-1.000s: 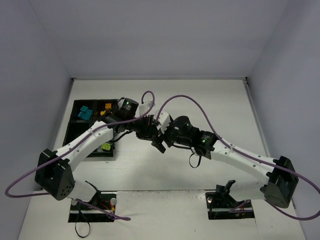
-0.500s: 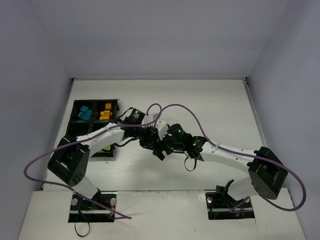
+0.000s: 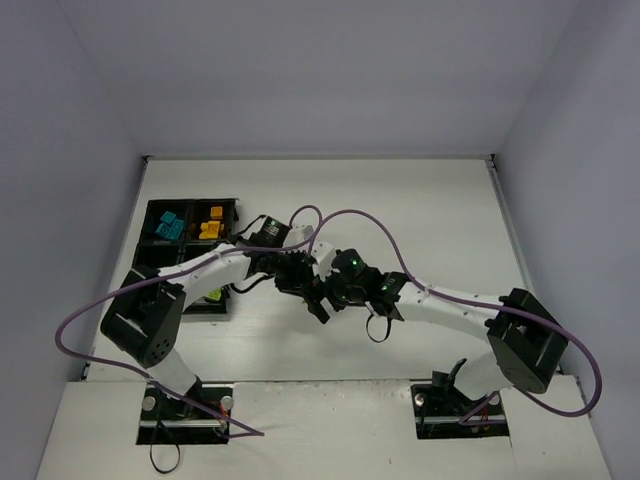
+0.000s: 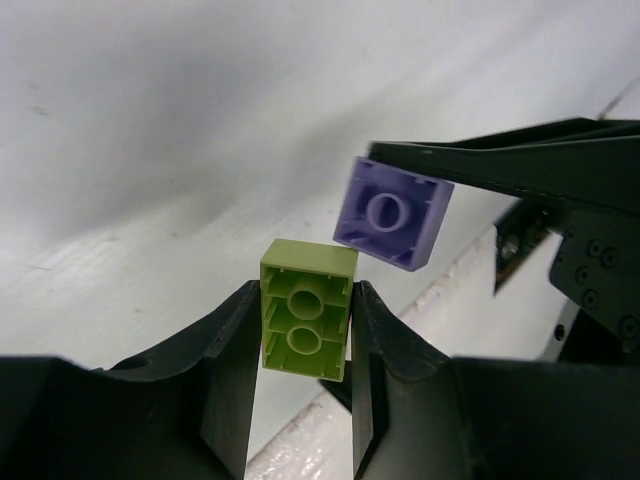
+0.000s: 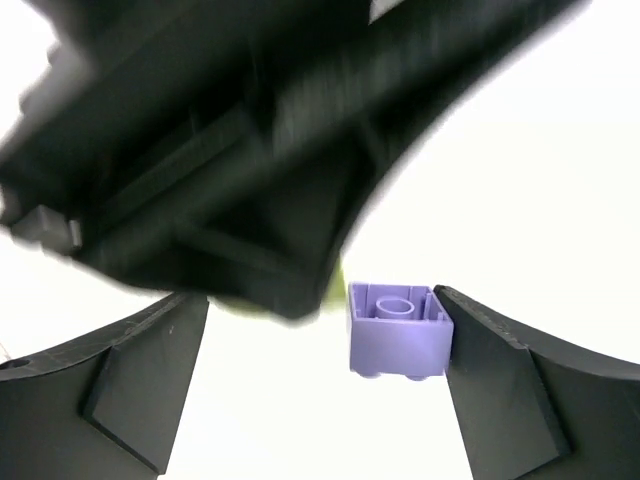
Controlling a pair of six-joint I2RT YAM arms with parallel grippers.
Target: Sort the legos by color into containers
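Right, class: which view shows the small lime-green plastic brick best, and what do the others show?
The left wrist view: the small lime-green plastic brick is sharp, clamped between the left gripper's fingers, hollow underside showing. The right wrist view gives only a lime sliver behind a blurred black shape; the top external view hides it.

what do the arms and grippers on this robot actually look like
Both the left arm and right arm have white tubular links joined by chunky black joint housings, and a green light glows on the right wrist. A purple cable loops loosely from each arm. The left gripper and right gripper each have two flat, matte black fingers that taper toward the tips.
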